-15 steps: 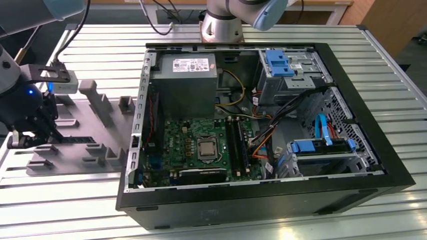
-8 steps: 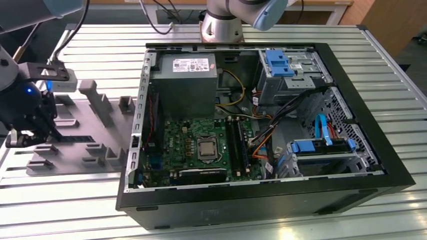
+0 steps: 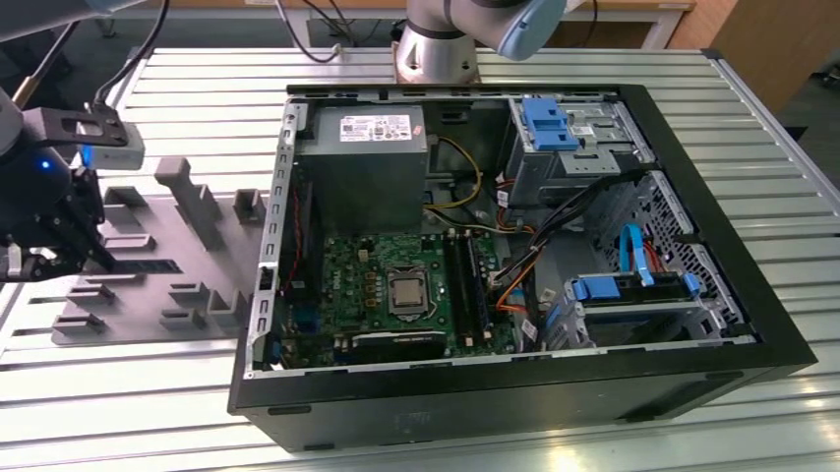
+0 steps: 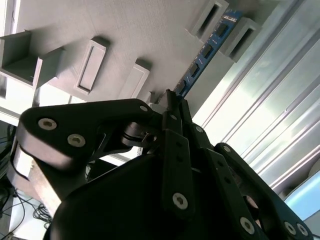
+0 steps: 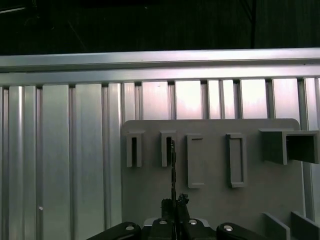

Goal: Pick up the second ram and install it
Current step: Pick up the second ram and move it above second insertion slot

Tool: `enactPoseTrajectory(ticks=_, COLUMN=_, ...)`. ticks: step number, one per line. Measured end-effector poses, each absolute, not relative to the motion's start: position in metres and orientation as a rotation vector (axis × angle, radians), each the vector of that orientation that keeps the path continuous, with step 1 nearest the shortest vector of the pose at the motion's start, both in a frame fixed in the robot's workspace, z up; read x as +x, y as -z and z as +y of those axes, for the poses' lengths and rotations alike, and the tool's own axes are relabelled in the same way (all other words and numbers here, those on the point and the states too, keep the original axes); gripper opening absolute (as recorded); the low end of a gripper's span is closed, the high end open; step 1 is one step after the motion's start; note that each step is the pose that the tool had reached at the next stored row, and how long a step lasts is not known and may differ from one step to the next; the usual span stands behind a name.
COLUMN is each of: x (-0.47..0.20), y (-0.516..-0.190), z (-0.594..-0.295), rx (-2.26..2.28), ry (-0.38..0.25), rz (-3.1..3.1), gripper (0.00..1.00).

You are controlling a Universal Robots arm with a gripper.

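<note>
Glare whitens the slatted metal table in both wrist views; the exterior view looks even.

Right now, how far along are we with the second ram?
Done: the claw is at the grey slotted holder tray, shut on one end of the thin blue circuit-board stick. In hand: that stick, which is held above the tray, lifted clear of its slots. Left: the stick is not yet seated on the green motherboard inside the open black computer case.

Gripper hangs over grey fixture (beside open computer case).
</note>
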State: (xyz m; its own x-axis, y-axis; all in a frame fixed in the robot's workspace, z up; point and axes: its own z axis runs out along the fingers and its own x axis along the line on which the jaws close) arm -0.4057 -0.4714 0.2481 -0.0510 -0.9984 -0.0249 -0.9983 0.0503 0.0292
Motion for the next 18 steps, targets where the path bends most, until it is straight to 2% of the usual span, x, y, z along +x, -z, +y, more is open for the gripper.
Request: enactPoseTrajectory(ticks=18, x=-0.4058, y=-0.2588, z=-0.4714, rx=2.163, ry=0.060, rz=-2.275, gripper=0.14)
